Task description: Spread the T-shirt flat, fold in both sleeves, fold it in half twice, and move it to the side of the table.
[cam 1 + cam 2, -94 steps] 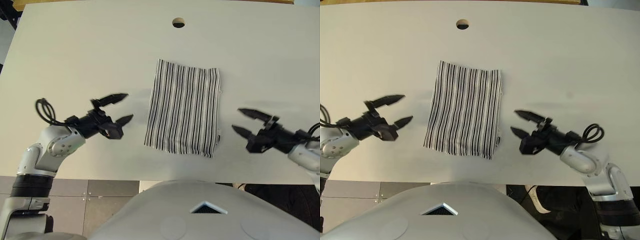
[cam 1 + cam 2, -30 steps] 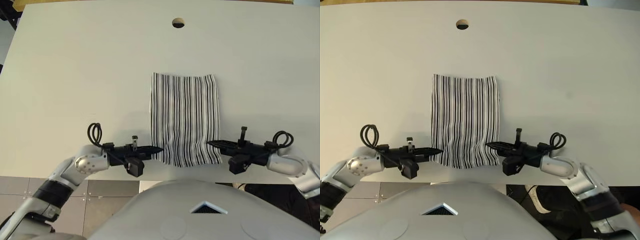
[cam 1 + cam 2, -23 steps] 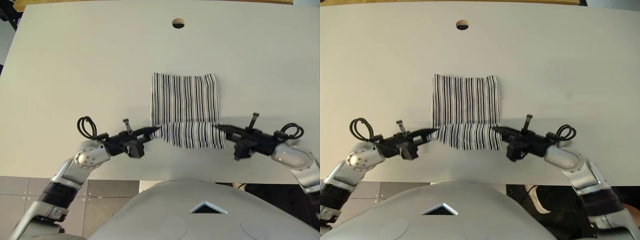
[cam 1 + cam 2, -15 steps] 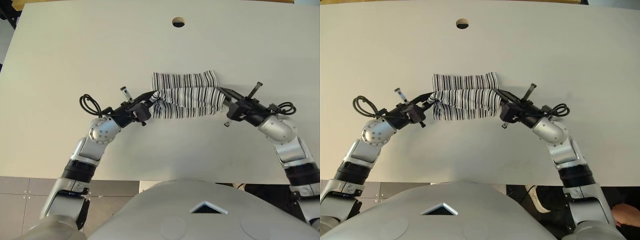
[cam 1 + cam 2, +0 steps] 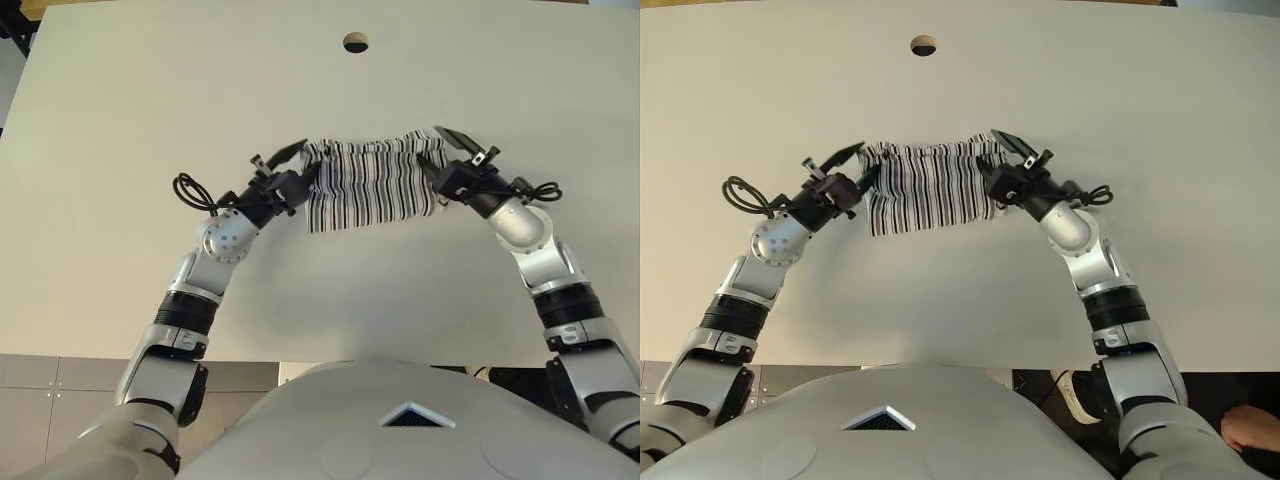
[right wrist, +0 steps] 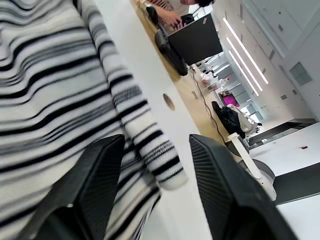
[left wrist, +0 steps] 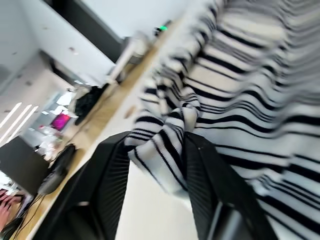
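The black-and-white striped T-shirt (image 5: 368, 186) lies folded into a wide band at the middle of the white table (image 5: 140, 90), its far edge bunched and wavy. My left gripper (image 5: 305, 160) is at the shirt's far left corner, open, with the corner of cloth (image 7: 172, 125) loose between its spread fingers. My right gripper (image 5: 432, 148) is at the far right corner, also open, and the striped corner (image 6: 150, 140) rests between its fingers. Both arms stretch forward along the shirt's two sides.
A round cable hole (image 5: 355, 42) sits in the table beyond the shirt. Bare tabletop extends to the left, to the right and toward the near edge (image 5: 330, 360). The wrist views look past the table into an office with desks and screens.
Both grippers carried the shirt's near edge up and over to the far edge, folding it in half. Their fingers, shut on the corners before, now stand apart.
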